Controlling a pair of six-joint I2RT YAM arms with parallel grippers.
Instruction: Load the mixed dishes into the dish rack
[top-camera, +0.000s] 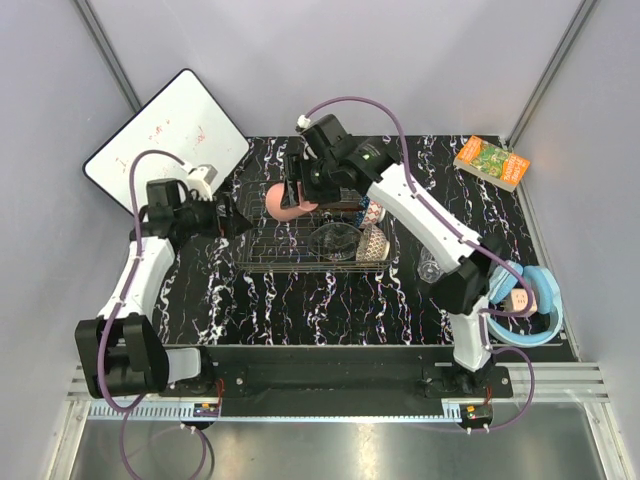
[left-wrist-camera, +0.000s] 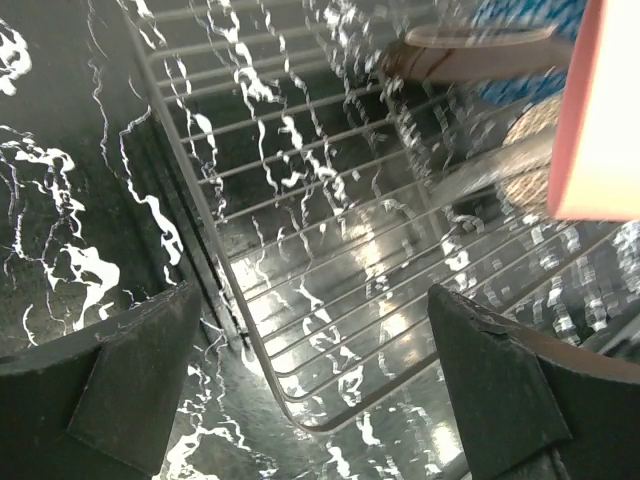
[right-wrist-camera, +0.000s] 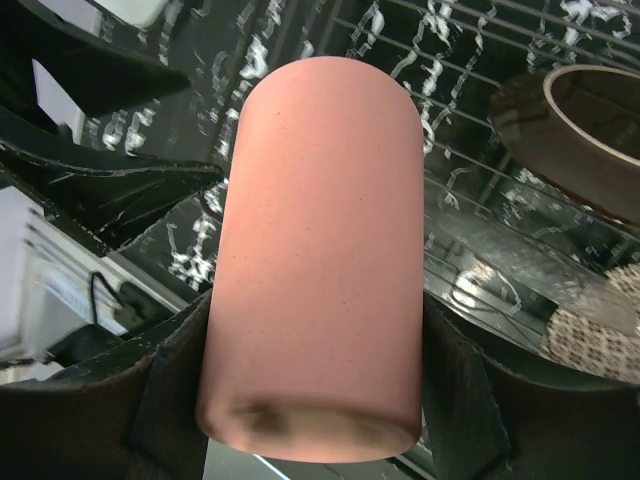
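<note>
My right gripper (top-camera: 300, 195) is shut on the pink plastic cup (top-camera: 284, 204) and holds it on its side above the left end of the silver wire dish rack (top-camera: 270, 250). The right wrist view shows the cup (right-wrist-camera: 320, 240) clamped between both fingers (right-wrist-camera: 455, 400). My left gripper (top-camera: 236, 218) is open and empty at the rack's left edge, with the rack corner (left-wrist-camera: 300, 320) between its fingers (left-wrist-camera: 130, 370). In the rack lie a clear glass bowl (top-camera: 335, 240), a beige patterned bowl (top-camera: 372, 243) and a blue patterned bowl (top-camera: 374, 212). A small clear glass (top-camera: 430, 268) stands on the table right of the rack.
A white board (top-camera: 170, 140) leans at the back left. A green-orange book (top-camera: 492, 161) lies at the back right. Blue headphones (top-camera: 540, 305) lie by the right arm at the table's right edge. The table (top-camera: 330, 300) is black marble-patterned.
</note>
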